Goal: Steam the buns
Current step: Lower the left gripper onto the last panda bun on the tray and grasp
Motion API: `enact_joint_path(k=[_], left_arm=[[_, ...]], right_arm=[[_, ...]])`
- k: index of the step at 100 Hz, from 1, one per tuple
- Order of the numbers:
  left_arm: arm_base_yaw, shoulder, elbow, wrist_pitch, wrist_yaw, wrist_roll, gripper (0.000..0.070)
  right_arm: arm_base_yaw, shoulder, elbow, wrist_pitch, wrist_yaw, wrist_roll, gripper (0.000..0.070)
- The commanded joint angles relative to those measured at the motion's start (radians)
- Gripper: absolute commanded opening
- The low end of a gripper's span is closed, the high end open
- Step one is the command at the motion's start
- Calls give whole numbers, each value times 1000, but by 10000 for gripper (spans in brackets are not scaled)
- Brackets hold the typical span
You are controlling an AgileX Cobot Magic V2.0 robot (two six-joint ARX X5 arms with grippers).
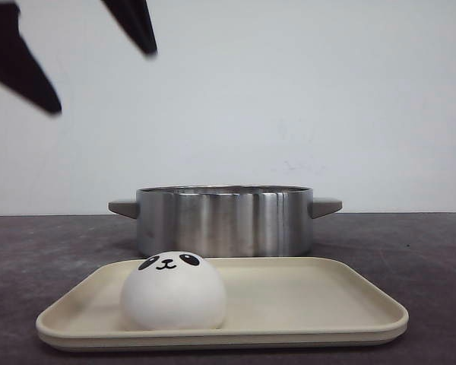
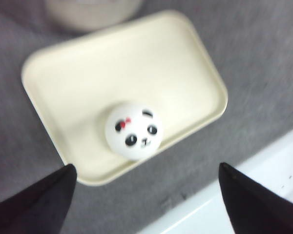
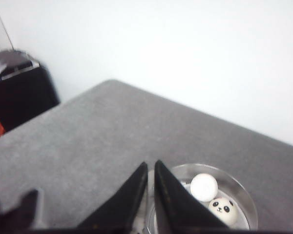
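Observation:
One white bun [image 1: 173, 293] with a panda face sits on the left part of a cream tray [image 1: 304, 293]. Behind the tray stands a steel pot [image 1: 224, 220]. My left gripper [image 1: 104, 82] hangs open high above the tray's left side, nothing between its fingers. In the left wrist view the bun [image 2: 134, 129] lies on the tray [image 2: 112, 63], far below the open left gripper [image 2: 146, 166]. My right gripper [image 3: 151, 164] is nearly shut, raised beside the pot [image 3: 200, 166]. Inside the pot lie a plain-looking bun [image 3: 204, 186] and a panda-faced bun [image 3: 222, 210].
The pot has a grey handle on each side [image 1: 325, 206]. A white strip [image 2: 263, 190] borders the grey table beyond the tray. A dark box-like object [image 3: 19, 83] stands off the table's far corner in the right wrist view.

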State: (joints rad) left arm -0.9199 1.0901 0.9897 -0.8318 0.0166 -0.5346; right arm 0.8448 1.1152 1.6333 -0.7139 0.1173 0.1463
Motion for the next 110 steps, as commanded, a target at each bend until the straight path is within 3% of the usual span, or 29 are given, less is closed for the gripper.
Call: enact_joint_path(k=[1, 9, 13, 68, 101, 106, 110], left_arm=[[-13, 53, 13, 19, 34, -16, 595], [-13, 122, 13, 48, 74, -11, 686], [-13, 157, 13, 67, 95, -3, 698], [-13, 487, 13, 156, 110, -5, 678], [-13, 496, 13, 198, 31, -5, 670], [-13, 496, 13, 196, 29, -1, 653], [-13, 496, 13, 195, 27, -1, 596]], right_arm=[[11, 1, 18, 3, 16, 8, 17], [10, -16, 18, 0, 19, 12, 16], [10, -22, 18, 0, 19, 15, 17], [10, -27, 18, -6, 22, 33, 17], [10, -26, 18, -39, 22, 33, 16], [10, -26, 18, -43, 22, 33, 17], [10, -26, 18, -48, 22, 33, 17]])
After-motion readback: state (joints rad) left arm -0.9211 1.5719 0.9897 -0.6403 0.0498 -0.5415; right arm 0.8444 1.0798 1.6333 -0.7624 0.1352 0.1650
